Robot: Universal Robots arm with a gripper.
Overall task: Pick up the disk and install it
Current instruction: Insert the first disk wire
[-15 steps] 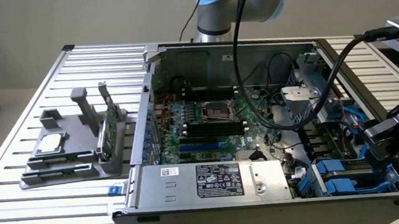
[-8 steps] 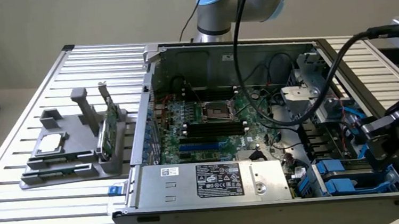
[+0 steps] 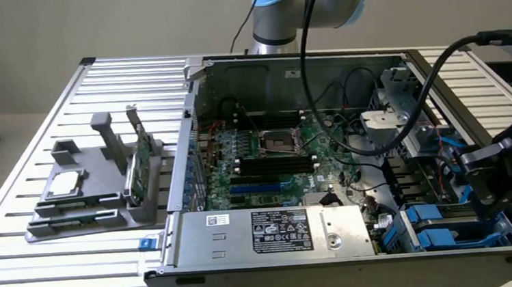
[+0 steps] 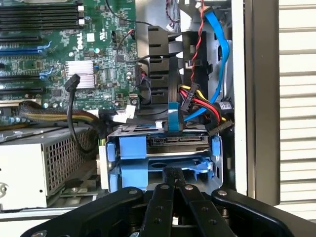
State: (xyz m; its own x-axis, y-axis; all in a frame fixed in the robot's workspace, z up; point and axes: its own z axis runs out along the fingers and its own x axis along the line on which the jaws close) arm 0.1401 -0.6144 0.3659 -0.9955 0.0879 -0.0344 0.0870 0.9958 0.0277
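Blue-framed disk [image 4: 177,141] mostly hidden, jaws closed

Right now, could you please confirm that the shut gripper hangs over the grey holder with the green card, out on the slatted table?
Not quite: the shut gripper hangs over the blue drive frames inside the computer case, at the exterior view's right. The exterior view shows the grey holder with the green card apart from it, out on the slatted table.
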